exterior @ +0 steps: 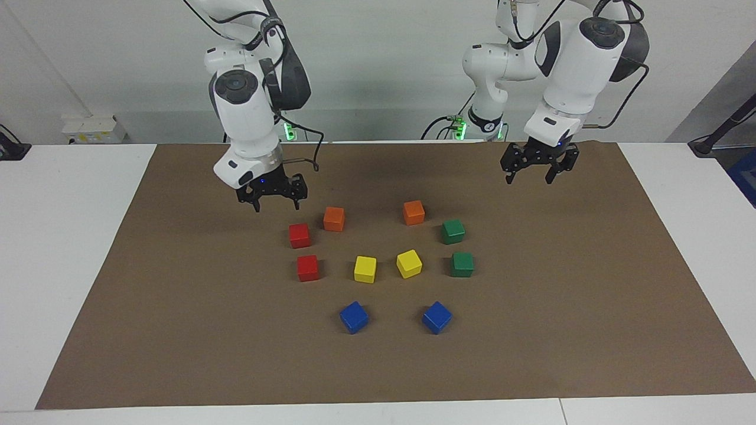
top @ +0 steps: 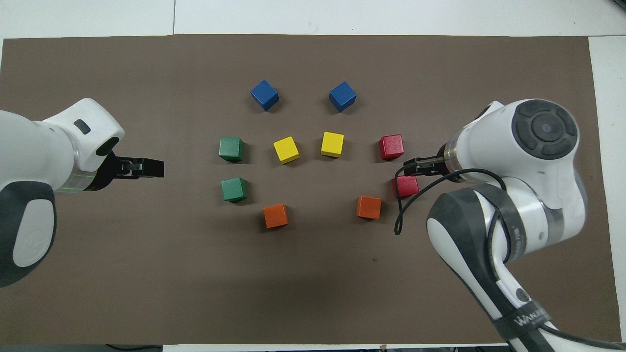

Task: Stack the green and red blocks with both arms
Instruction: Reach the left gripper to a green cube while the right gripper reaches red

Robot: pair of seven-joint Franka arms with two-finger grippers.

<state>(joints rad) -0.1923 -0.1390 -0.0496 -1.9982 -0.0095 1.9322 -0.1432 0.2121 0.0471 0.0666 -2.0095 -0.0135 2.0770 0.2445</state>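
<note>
Blocks sit untouched on the brown mat [exterior: 177, 330]: two glossy red cubes [exterior: 299, 235] [exterior: 308, 268] toward the right arm's end, two dark green cubes [exterior: 453, 231] [exterior: 462, 264] toward the left arm's end. Right gripper [exterior: 276, 202] hangs over the mat near the reds, fingers spread, empty. Left gripper [exterior: 531, 173] hangs over bare mat, fingers spread.

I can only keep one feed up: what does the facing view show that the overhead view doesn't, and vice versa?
Facing only: both arm bases, and air under the open right claw and left claw, neither touching a block. Overhead only: every cube's top face square-on, though the right claw hides part of one red block. Both: red blocks, green blocks, all ten cubes unstacked on the brown mat.
</note>
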